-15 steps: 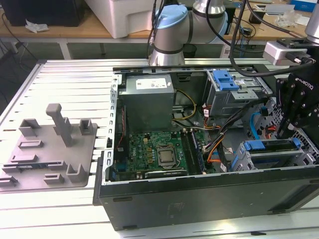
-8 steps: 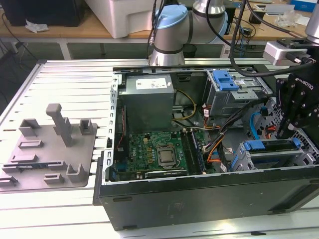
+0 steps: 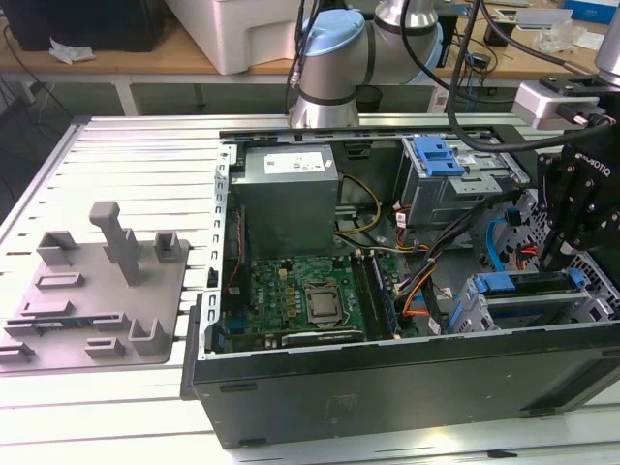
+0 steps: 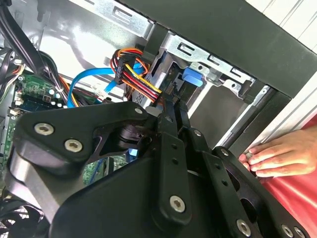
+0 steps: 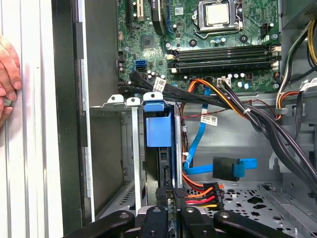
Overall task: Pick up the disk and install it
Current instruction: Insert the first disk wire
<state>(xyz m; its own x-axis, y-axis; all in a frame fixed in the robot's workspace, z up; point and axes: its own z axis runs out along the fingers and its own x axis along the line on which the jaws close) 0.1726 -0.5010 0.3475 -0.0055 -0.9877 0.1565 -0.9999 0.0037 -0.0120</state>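
**Operator:** Which step was in hand, and where was the disk?

**Technician:** The install step, judged to be nearly complete. The disk (image 5: 159, 126) stood on edge in a slot of the metal cage (image 5: 134, 148), at the near corner of the computer case (image 3: 387, 387) on the exterior view's right. Its blue carrier end faced out of the cage. A bundle of coloured cables (image 5: 200, 193) lay just beside the slot.

**Operator:** What was the state of the claw?

**Technician:** The gripper (image 5: 173, 196) hung over the cage, in line with the disk's slot. In both wrist views its jaws were drawn together, and nothing could be seen held between them. Whether the tips touched the disk could not be determined.

**Operator:** Was anything else close to the work?

**Technician:** A person's hand (image 4: 277, 156) was over the table top beside the case, near the cage but apart from the gripper.

**Operator:** What did the next move call for?

**Technician:** As a judgement, a check that the disk was fully seated. Any travel had to run straight along the slot and stay clear of the cables and the hand.
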